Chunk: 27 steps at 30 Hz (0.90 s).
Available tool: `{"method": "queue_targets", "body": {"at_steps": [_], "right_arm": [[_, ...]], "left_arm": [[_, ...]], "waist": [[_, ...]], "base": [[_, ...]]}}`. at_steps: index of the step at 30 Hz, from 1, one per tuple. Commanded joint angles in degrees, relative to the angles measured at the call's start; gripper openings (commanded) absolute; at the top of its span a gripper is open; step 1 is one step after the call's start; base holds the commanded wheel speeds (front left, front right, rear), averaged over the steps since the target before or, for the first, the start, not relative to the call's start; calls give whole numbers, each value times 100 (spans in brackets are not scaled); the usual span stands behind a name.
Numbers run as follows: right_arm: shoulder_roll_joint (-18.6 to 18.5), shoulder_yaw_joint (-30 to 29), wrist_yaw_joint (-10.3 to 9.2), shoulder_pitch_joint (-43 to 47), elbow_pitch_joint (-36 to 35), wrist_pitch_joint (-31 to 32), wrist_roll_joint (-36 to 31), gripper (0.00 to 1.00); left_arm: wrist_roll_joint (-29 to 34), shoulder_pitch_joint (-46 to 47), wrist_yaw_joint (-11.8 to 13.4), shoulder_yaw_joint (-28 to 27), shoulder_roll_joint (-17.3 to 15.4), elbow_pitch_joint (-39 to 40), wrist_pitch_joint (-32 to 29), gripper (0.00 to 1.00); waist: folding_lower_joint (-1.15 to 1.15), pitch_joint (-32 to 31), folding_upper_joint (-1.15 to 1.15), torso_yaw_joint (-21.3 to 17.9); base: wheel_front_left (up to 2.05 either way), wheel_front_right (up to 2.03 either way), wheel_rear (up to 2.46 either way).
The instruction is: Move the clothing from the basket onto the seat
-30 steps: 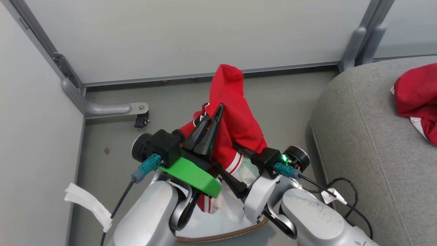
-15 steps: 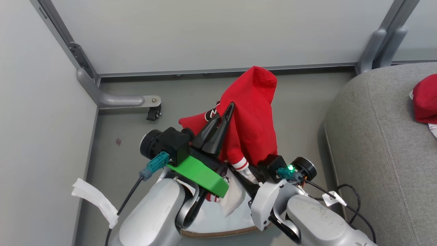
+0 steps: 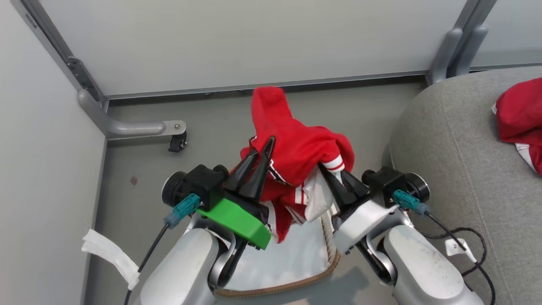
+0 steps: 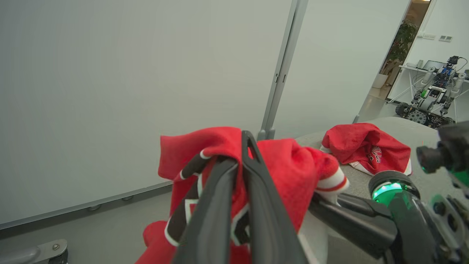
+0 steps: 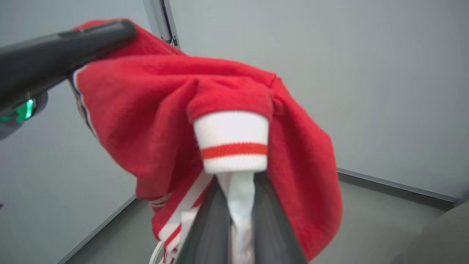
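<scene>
Because two grips share the load, the jersey (image 3: 296,148) hangs mid-frame above the basket (image 3: 288,289) at bottom centre: left pincer (image 3: 260,156) clenched on its lettered front, right pincer (image 3: 329,178) on a white fold (probably its panel), keeping it bunched for the swing to the seat (image 3: 457,161) at right.

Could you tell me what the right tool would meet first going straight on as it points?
The right tool would push into the striped cuff of the red jersey, just past its tips.
</scene>
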<state>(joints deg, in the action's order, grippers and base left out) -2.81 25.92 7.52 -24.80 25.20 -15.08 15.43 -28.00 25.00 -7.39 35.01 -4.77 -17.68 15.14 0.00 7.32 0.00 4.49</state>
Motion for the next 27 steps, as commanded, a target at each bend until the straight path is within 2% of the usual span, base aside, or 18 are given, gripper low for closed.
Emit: {"method": "queue_targets", "body": {"at_steps": [1,6,11,21,27], "right_arm": [[-18,-170,-6,160,-271,-14,-50,0],[-20,-639,-6,471,-1026,-14,-26,0],[-18,-999,-6,665,-1526,-14,82,0],[-15,-1431,-6,932,-2099,-14,291,0],[-16,-1650,-6,1025,-2262,-14,352,0]], "left_arm": [[55,-77,-19,-54,-64,-59,0,100],[117,-209,-19,-176,-147,-166,-2,100],[179,-377,-19,-300,-251,-216,-2,100],[302,-600,-19,-494,-352,-169,-2,100],[367,-617,-19,-525,-419,-138,-2,100]], "waist": [[0,2,0,-174],[0,49,0,-623],[0,134,0,-1257],[0,352,0,-2632],[0,471,0,-3301]], "base": [[0,0,0],[0,0,0],[0,0,0],[0,0,0],[0,0,0]]}}
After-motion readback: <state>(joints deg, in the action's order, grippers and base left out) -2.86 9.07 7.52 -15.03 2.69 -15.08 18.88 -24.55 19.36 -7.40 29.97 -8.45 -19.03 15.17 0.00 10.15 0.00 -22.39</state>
